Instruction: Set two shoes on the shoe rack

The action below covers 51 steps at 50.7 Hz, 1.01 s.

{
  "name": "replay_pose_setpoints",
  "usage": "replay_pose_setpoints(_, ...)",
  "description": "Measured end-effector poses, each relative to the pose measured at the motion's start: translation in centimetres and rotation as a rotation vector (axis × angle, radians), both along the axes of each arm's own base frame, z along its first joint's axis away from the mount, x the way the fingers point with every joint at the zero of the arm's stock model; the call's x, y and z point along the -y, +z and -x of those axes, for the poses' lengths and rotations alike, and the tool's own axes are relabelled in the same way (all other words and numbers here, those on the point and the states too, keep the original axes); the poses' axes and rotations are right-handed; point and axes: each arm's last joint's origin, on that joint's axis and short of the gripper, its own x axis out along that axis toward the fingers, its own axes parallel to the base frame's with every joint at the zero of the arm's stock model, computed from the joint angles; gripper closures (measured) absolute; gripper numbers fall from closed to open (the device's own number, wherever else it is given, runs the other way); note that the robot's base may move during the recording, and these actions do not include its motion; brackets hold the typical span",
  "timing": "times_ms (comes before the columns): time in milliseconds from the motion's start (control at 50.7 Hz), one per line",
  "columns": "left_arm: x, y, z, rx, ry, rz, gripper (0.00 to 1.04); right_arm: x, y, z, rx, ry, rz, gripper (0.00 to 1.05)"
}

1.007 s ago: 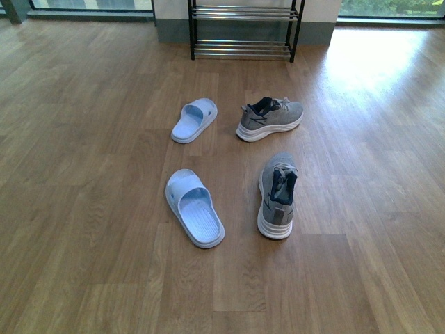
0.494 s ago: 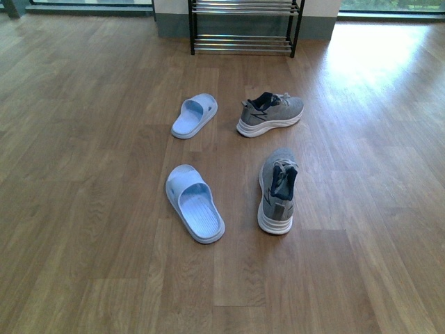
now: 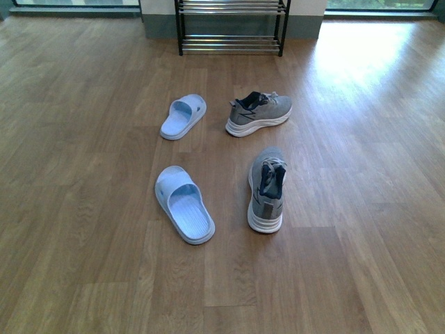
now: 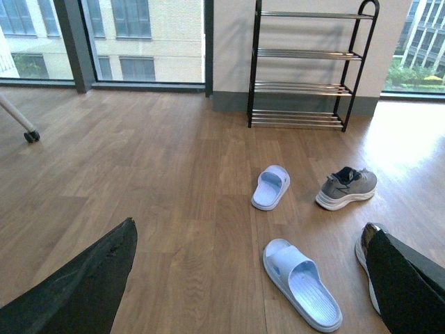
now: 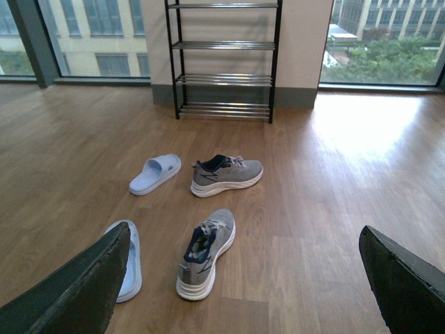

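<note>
The shoe rack (image 3: pixel 231 28) stands against the pale wall (image 4: pixel 229 49) at the far side of the room, well apart from both pincers, with all four shoes on the wooden floor (image 3: pixel 83 174) between it and the robot. It has a thin black frame and tiers of parallel chrome bars that catch the light from the windows (image 4: pixel 139 35).

The left pincer (image 4: pixel 249 228) is spread wide with nothing in it. Its dark, matte fingers (image 4: pixel 76 285) frame the near slipper (image 4: pixel 302 283), and one of them hides part of the near sneaker (image 4: pixel 363 243). The right pincer (image 5: pixel 243 232) gapes just as wide, also with nothing in its hold. That same sneaker lies on the floor between its fingers in the right wrist view.

The near sneaker is grey knit with a dark lining and a thick white sole, its heel towards the robot and its toe towards the rack. The far sneaker (image 3: pixel 259 115) stands upright and turned sideways, closer to the rack. Left of them lie two pale blue moulded slippers, smooth and rounded, the far slipper (image 3: pixel 183 117) beside the far sneaker. The floor planks are warm brown with a soft sheen.
</note>
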Motion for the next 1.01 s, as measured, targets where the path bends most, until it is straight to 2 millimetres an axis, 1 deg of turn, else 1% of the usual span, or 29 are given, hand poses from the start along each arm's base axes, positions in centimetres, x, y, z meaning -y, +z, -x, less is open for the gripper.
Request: replay_pose_setpoints(1007,0.0,0.0,0.0,0.0,0.001,0.0,0.09,0.0,0.0,0.0,0.0,0.0,0.0,0.09)
